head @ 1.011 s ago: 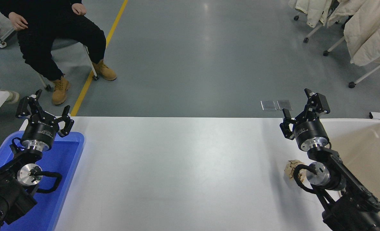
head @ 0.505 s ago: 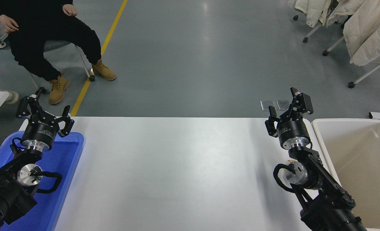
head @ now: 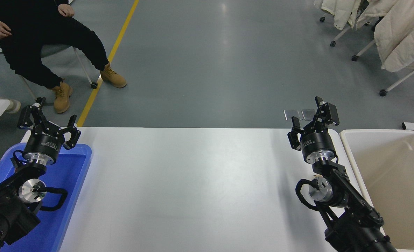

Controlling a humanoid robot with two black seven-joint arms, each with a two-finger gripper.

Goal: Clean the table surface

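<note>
Right gripper (head: pixel 311 117) nudged left; beige bin (head: pixel 346 147) bare.

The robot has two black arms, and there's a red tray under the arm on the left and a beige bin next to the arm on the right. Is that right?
Almost. The tray under the left hand is blue, not red, as the head view shows. The rest holds: both arms are black, and the beige bin sits beside the right hand at the table surface's right end.
</note>
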